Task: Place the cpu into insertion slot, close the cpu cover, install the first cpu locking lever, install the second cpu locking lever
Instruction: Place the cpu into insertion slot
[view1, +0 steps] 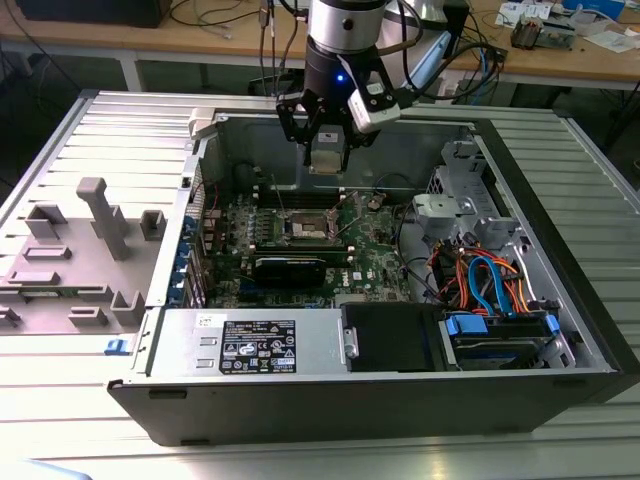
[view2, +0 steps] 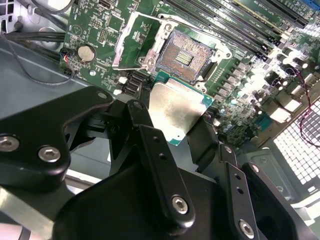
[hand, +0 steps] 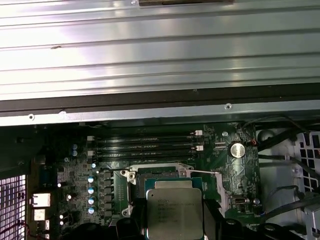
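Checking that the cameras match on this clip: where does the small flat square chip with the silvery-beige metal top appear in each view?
Exterior view: the small silvery-beige square cpu is held in the black end effector, higher in the picture than the insertion slot.
Second wrist view: the cpu is gripped just short of the insertion slot.
First wrist view: the cpu partly overlaps the insertion slot.
Shared landmark: the square, silver-rimmed, dark-centred insertion slot, empty.

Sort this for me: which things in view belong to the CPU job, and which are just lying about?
Job: cpu, gripped in the tool; insertion slot, empty; cpu cover, swung open.
Lying about: grey fixture tray; power supply; blue and orange cables; coin battery; memory slots.
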